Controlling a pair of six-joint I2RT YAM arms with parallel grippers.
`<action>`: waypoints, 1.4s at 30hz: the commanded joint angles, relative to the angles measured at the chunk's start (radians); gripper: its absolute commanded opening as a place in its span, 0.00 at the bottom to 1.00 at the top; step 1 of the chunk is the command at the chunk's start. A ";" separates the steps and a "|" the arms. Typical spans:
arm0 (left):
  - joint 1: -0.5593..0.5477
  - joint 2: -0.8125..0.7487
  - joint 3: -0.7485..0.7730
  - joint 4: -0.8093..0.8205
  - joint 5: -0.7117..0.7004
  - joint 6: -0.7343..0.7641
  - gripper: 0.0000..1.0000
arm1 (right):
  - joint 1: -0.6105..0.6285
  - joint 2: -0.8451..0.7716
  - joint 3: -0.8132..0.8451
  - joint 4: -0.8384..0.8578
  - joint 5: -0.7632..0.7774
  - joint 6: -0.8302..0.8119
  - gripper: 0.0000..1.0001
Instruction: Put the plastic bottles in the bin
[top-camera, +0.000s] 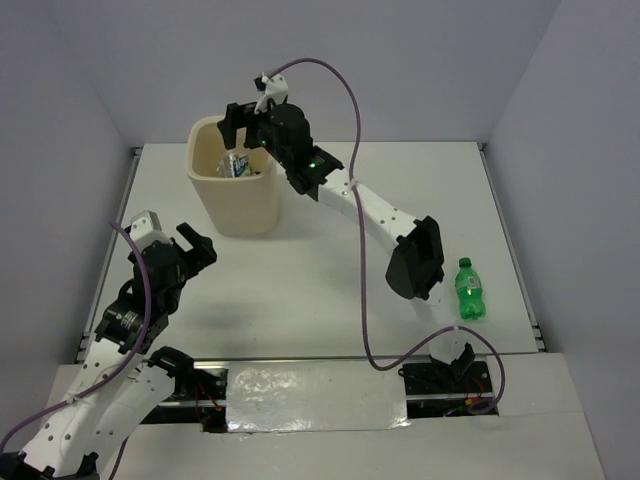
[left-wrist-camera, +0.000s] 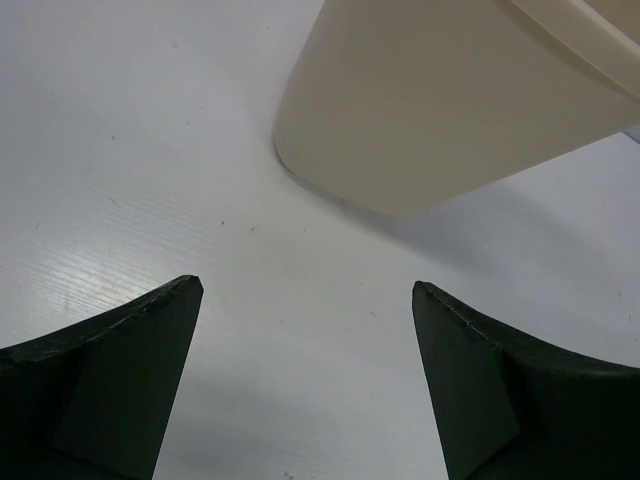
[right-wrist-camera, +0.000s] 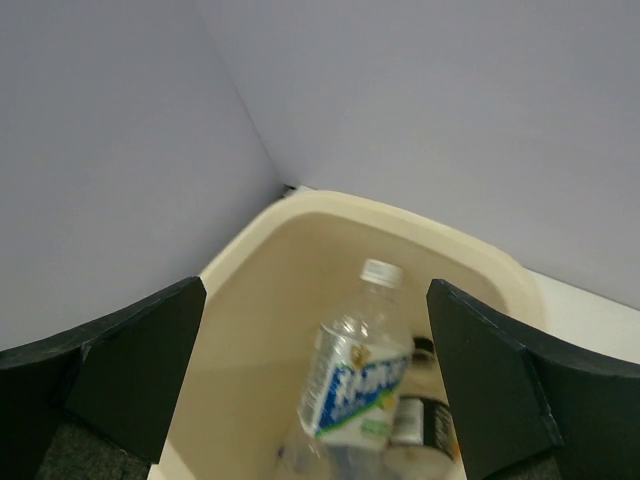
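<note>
While the right gripper (top-camera: 238, 128) hangs over the bin (top-camera: 235, 200) at eleven o'clock, jaws spread and empty, a blue-labelled bottle (right-wrist-camera: 355, 385) lies inside it. One green bottle (top-camera: 469, 290) lies on the table (top-camera: 300, 290) at four o'clock. At eight o'clock, the left gripper (top-camera: 197, 245) gapes wide, empty.

We find the scene bright and evenly lit from above, with only soft, faint shadows on the white table (top-camera: 300, 290) and a pale one at the foot of the bin (left-wrist-camera: 430, 110). Glare sits on the glossy strip (top-camera: 310, 385) at the near edge. In the right wrist view the blue-labelled bottle (right-wrist-camera: 355, 385) looks slightly smeared.
</note>
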 joint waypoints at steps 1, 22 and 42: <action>0.004 -0.008 0.015 0.026 -0.016 -0.018 0.99 | -0.011 -0.205 -0.051 -0.113 0.088 -0.084 1.00; 0.004 0.113 -0.002 0.222 0.175 0.033 0.99 | -0.741 -0.887 -1.238 -0.864 0.413 0.268 1.00; 0.004 0.145 -0.039 0.252 0.144 0.050 0.99 | -0.968 -0.525 -1.274 -0.859 0.343 0.248 0.97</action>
